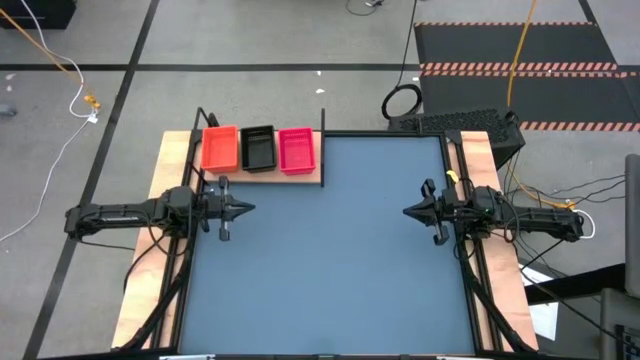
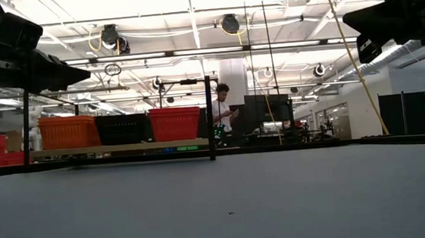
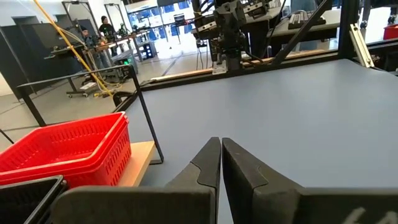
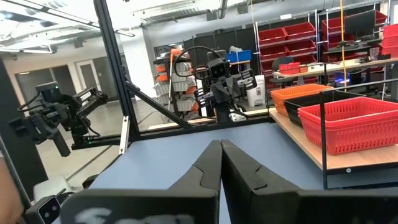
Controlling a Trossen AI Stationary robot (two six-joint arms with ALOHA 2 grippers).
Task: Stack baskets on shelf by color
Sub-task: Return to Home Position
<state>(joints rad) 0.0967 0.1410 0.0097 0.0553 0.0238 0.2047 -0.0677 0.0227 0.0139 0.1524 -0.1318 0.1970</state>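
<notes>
Three basket stacks stand side by side on the light-wood shelf (image 1: 300, 175) at the table's far left: orange (image 1: 220, 147), black (image 1: 257, 147) and pink-red (image 1: 296, 149). They rest by their bottoms on the board between thin black posts. In the low view the row reads orange (image 2: 69, 132), black (image 2: 122, 129), pink-red (image 2: 175, 123). My left gripper (image 1: 250, 208) hovers shut near the table's left edge, just nearer than the shelf. My right gripper (image 1: 408, 211) hovers shut near the right edge. Both point toward the table's middle and hold nothing.
The blue-grey tabletop (image 1: 330, 270) lies between the two arms. Black frame rails (image 1: 470, 270) run along the table's sides. A person (image 2: 221, 114) stands in the room beyond the far edge, away from the table.
</notes>
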